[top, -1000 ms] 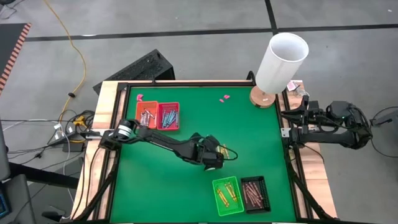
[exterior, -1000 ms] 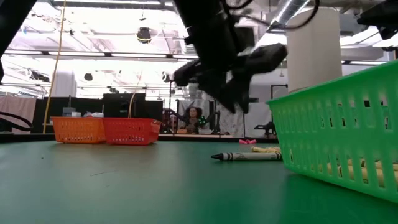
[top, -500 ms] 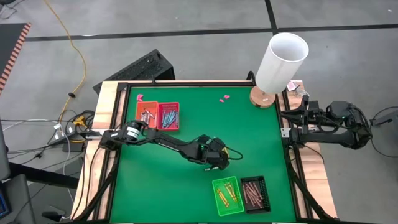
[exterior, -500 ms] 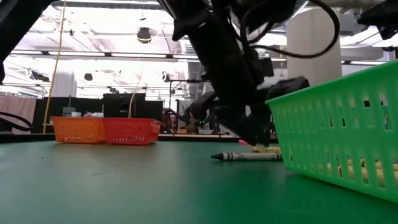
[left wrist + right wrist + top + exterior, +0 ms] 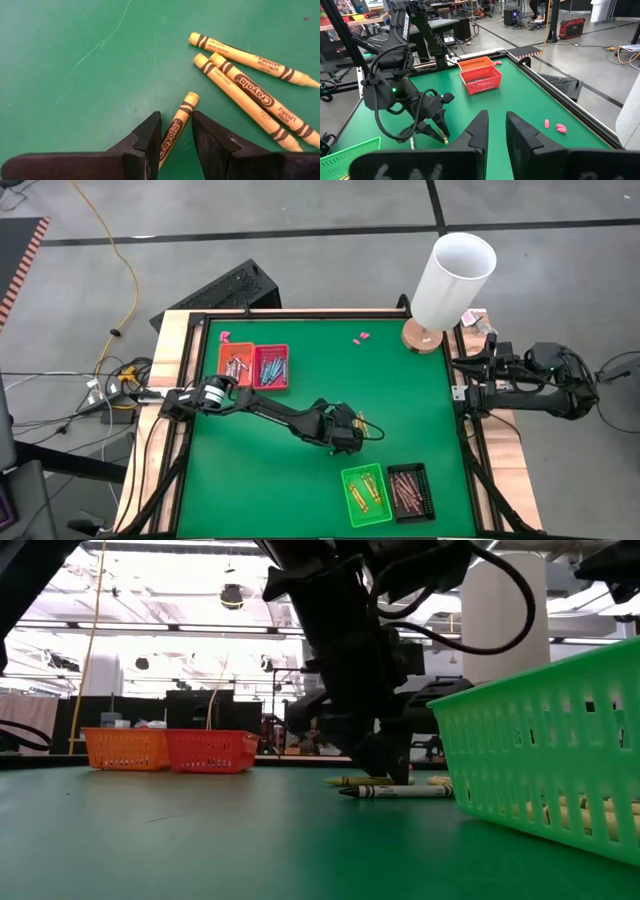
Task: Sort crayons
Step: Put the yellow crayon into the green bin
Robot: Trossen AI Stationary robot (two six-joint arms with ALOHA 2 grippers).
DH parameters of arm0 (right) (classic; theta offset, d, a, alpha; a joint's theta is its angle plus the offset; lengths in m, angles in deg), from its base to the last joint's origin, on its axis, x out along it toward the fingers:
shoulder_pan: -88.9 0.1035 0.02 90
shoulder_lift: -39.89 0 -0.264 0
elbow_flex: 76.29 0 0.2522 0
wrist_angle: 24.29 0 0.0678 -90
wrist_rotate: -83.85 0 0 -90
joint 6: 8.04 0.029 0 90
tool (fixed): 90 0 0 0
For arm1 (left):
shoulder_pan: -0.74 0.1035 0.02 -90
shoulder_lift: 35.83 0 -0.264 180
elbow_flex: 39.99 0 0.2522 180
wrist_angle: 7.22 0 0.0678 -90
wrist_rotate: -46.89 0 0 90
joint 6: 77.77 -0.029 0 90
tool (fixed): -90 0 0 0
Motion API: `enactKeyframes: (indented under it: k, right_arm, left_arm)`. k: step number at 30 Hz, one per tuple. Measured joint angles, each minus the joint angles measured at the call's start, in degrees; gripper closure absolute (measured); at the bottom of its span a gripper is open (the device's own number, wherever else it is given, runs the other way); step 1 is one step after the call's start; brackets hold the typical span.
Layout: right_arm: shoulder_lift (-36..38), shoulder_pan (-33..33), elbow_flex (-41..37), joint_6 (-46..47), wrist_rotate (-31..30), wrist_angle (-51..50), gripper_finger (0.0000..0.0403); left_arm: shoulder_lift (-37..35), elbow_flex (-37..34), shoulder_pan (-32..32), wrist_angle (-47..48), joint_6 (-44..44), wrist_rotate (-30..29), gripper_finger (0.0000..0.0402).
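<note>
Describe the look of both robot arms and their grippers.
Both arms are dark and jointed. The left arm has a silver-grey band near its base and looping black cables. The left gripper has two matte black wedge-shaped fingers, as does the right gripper.

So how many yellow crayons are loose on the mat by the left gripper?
4. One yellow crayon lies between the fingers of the left gripper; three more lie bunched just beyond it. Others may be hidden under the gripper.
</note>
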Motion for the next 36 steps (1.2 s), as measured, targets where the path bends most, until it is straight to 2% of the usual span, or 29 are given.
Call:
enactKeyframes:
  k: [6,12,23,30,36]
  right_arm:
    - [0.0,0.0,0.0,0.0,0.0,0.0,0.0335]
    - [0.0,0.0,0.0,0.0,0.0,0.0,0.0335]
    - [0.0,0.0,0.0,0.0,0.0,0.0,0.0335]
    - [0.0,0.0,0.0,0.0,0.0,0.0,0.0335]
    - [0.0,0.0,0.0,0.0,0.0,0.0,0.0335]
  left_arm:
    - [0.0,0.0,-0.1,0.9,-2.4,2.1,0.0314]
    - [-0.1,0.0,-0.1,3.7,-3.5,2.9,0.039]
    - [-0.7,0.4,-0.8,3.1,-4.3,2.3,0.0399]
    - [-0.6,4.9,-2.9,2.8,-8.6,1.5,0.0401]
    - [-0.6,11.0,-4.4,5.0,-12.8,-3.1,0.0401]
